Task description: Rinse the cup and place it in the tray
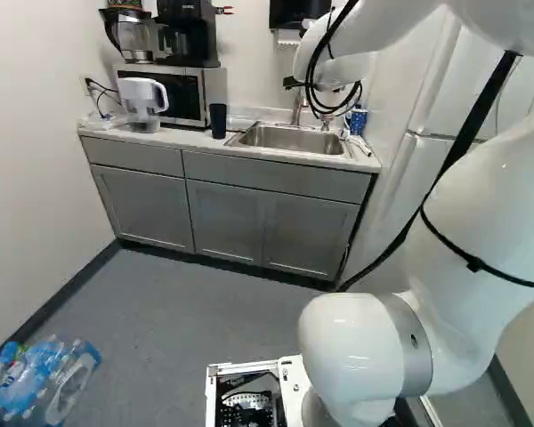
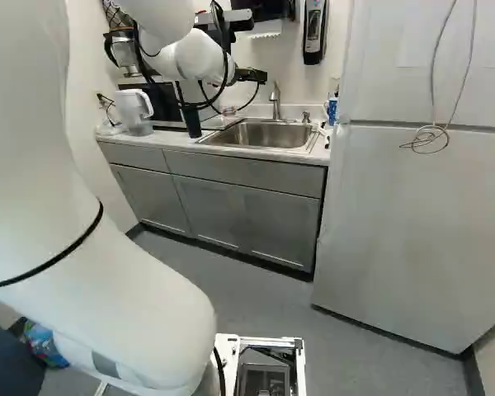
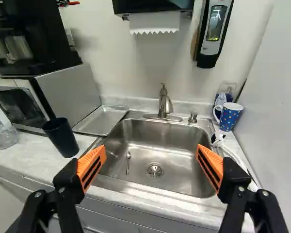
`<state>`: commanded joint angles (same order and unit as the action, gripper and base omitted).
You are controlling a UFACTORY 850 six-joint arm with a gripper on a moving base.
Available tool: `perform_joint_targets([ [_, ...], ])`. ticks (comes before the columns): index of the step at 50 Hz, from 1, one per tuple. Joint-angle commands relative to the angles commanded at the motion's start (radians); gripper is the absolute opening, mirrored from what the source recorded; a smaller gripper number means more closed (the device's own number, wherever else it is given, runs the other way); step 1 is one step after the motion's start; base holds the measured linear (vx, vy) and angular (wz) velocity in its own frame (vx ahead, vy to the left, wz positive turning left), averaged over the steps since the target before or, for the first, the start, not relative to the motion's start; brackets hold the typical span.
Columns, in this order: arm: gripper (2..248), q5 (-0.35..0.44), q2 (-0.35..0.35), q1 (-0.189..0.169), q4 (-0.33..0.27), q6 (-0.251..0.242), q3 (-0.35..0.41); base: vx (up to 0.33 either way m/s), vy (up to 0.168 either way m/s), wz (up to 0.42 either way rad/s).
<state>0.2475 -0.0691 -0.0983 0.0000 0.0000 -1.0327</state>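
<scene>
Beyond the arm's wrist, part of my gripper (image 2: 252,76) shows in the right base view, mostly hidden by the arm. In the wrist view the gripper (image 3: 150,162) stands wide open before the sink, nothing between its orange pads. The black cup (image 3: 61,137) is upright on the counter, left of the sink in the base views and outside the fingers. Behind it and against the sink's edge lies the flat metal tray (image 3: 101,120), with nothing on it. The sink (image 3: 155,145) holds a small spoon (image 3: 128,162) beside its drain.
The faucet (image 3: 165,102) rises behind the basin. A dotted mug (image 3: 230,116) and a white brush (image 3: 218,140) are on the sink's far side from the cup. The microwave (image 3: 65,94) and a clear pitcher (image 3: 1,127) are to the left of the cup. A fridge (image 2: 412,223) borders the counter.
</scene>
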Motion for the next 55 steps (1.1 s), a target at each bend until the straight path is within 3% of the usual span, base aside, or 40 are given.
perform_joint_targets([
  [55,247,0.000,-0.003,0.000,0.000,0.000,-0.006,0.004,0.000,0.000],
])
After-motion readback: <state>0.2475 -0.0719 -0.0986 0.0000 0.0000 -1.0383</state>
